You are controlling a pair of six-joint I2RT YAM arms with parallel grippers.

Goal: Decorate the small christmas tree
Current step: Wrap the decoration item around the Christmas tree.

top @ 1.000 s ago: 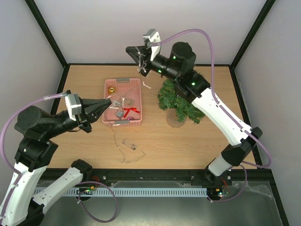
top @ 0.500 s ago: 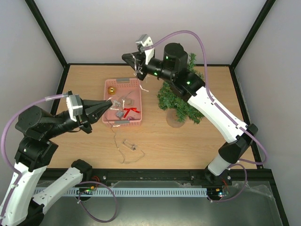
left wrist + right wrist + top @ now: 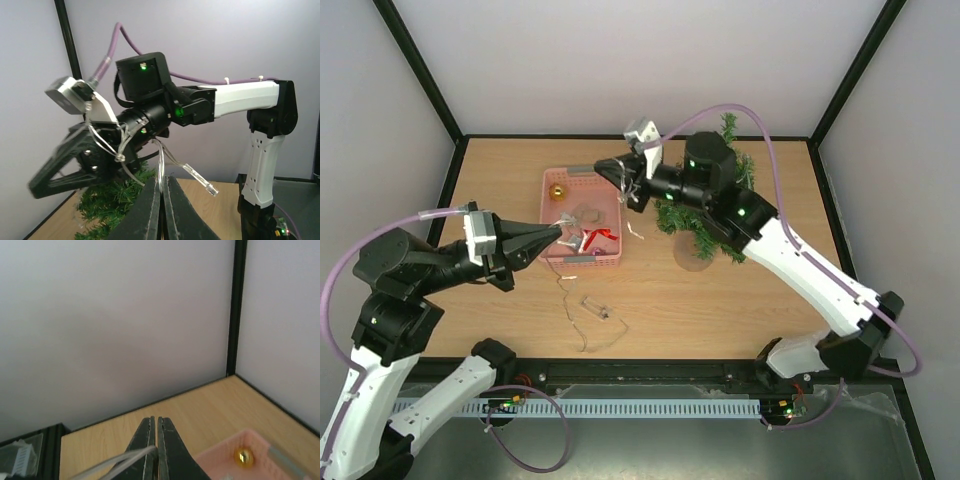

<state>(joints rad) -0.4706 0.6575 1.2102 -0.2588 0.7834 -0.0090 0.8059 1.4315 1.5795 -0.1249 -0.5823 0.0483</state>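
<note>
The small christmas tree [image 3: 708, 222] stands right of centre on a pale round base, partly under my right arm; its needles also show in the left wrist view [image 3: 114, 201]. A clear light string [image 3: 596, 308] runs from the table up to both grippers. My left gripper [image 3: 557, 229] is shut on a loop of it [image 3: 161, 161] over the front of the pink basket [image 3: 582, 262]. My right gripper [image 3: 603, 167] is shut on another part of the string [image 3: 117, 459], held above the basket's back right corner. A clear bulb end [image 3: 206, 184] hangs free.
The pink basket holds a gold ball [image 3: 558, 191], a red bow [image 3: 601, 236] and grey ornaments; its corner and the ball [image 3: 242, 456] show in the right wrist view. Slack string lies on the wood in front of the basket. Black frame posts stand at the back corners.
My right gripper has come down and forward from high at the back wall to still high above the basket, carrying the string. The left gripper has shifted slightly right. The tree top now shows.
</note>
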